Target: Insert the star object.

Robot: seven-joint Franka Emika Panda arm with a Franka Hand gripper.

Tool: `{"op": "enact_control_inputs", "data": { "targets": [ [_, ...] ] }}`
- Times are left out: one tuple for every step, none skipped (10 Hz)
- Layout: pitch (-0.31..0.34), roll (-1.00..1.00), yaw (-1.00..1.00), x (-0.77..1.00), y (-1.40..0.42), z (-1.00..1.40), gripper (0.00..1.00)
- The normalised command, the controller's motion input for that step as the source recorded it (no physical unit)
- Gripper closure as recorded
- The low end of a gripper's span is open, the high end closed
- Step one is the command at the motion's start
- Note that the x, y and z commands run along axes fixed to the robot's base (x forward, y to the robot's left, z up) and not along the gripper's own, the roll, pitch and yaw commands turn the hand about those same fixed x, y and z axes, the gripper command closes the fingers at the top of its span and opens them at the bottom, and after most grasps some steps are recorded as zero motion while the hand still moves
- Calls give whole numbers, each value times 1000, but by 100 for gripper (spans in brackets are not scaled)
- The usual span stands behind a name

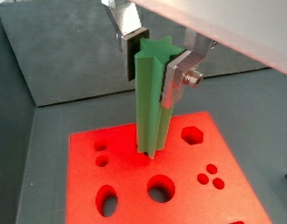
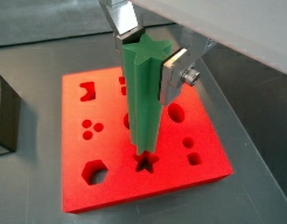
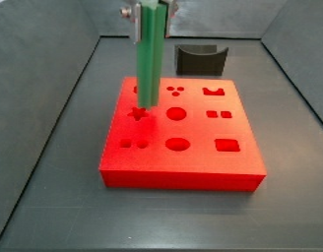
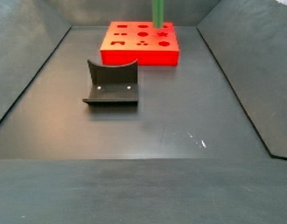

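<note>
My gripper is shut on the upper end of the star object, a long bright green ridged rod held upright; both wrist views show it. The rod's lower end hangs right over the star-shaped hole in the red block. I cannot tell whether the tip touches the hole's rim. In a side view the rod stands over the block's left part, with the star hole just under its tip. In a side view from afar the rod rises above the block.
The red block has several other shaped holes, such as a hexagon and an oval. A dark grey curved block stands on the dark floor and shows in a side view behind the red block. Grey walls enclose the floor.
</note>
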Motion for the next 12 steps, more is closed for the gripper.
{"op": "enact_control_inputs", "data": {
  "targets": [
    [-20, 0, 0, -111, 0, -254, 100],
    [-9, 0, 0, -83, 0, -174, 100],
    [0, 0, 0, -74, 0, -146, 100],
    [0, 0, -11, -186, 0, -54, 100],
    [0, 0, 0, 0, -54, -9, 100],
    [-23, 0, 0, 0, -29, -137, 100],
    [-29, 0, 0, 0, 0, -177, 100],
    [-21, 0, 0, 0, 0, -163, 100],
    [-20, 0, 0, 0, 0, -160, 100],
    [-21, 0, -11, 0, 0, -169, 100],
    [-23, 0, -37, 0, 0, -143, 100],
    [-33, 0, -63, 0, 0, -189, 100]
  ]
}}
